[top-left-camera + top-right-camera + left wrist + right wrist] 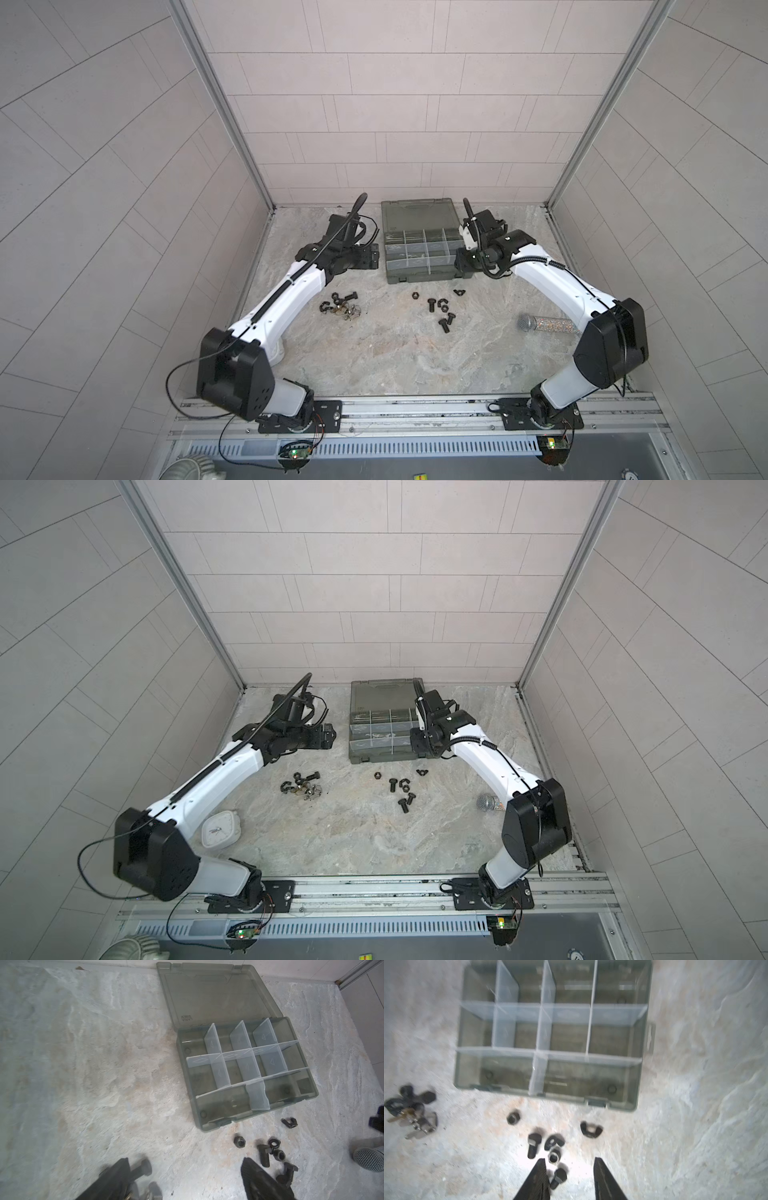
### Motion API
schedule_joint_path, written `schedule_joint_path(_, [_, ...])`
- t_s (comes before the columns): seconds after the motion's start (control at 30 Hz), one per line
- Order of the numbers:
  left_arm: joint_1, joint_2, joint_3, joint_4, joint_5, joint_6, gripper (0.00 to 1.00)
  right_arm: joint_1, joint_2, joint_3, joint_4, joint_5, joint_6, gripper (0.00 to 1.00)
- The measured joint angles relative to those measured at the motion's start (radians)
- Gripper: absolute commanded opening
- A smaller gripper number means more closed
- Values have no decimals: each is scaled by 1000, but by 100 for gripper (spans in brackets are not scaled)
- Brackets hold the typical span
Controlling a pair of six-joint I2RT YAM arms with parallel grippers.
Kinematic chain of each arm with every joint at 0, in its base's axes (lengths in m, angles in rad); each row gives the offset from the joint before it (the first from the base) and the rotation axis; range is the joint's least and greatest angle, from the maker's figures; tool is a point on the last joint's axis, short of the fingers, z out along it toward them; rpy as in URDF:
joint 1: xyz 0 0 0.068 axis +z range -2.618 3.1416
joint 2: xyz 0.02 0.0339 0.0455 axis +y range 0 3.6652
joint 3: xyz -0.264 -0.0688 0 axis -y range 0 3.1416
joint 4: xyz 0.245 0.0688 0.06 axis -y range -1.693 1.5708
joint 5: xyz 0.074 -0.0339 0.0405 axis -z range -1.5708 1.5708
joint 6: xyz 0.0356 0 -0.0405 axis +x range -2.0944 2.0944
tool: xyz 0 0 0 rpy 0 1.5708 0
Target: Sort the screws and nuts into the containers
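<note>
Nearest, a white rounded-square clock (220, 829) shows in a top view alone, the left arm covering it otherwise. At right, a microphone with silvery mesh head and glittery handle (544, 323) lies flat on the marbled grey-beige stone-look table (374, 365).

Farther on, matt black screws (444, 324) with wide heads and stubby threaded shanks lie loose mid-table among black hexagonal ring nuts (443, 306) and a black winged one. To the left, a second cluster (340, 306) mixes black pieces with shiny silvery winged nuts.

The wrist views give what the top views hide. The left gripper (185, 1160), left of the case, has its dark ribbed fingers spread wide with nothing between. The right gripper (570, 1159), by the case's right end, stands partly parted and grips nothing; a screw on the table shows through the gap.

Farthest, the smoky-grey translucent plastic case (419, 277) sits with its lid laid back, its compartments (216, 1103) split by pale frosted dividers.
</note>
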Motion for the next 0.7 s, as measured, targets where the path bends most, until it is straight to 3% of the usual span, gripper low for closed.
schedule_joint_path(0.13, [-8,142,98,-40,50,-7,89,0,-37,-109,-8,-22,1,39])
schedule_joint_path(0.2, [-13,190,139,-66,70,-3,100,0,-77,-161,-6,-42,2,39])
schedule_joint_path(0.23, [-16,206,153,-75,81,1,100,0,-94,-180,-4,-50,4,39])
schedule_joint_path(0.4, [-23,228,207,-118,130,27,100,4,-151,-278,14,-109,33,45])
schedule_joint_path(0.7, [-80,225,234,-124,190,65,100,55,-143,-329,52,-157,112,42])
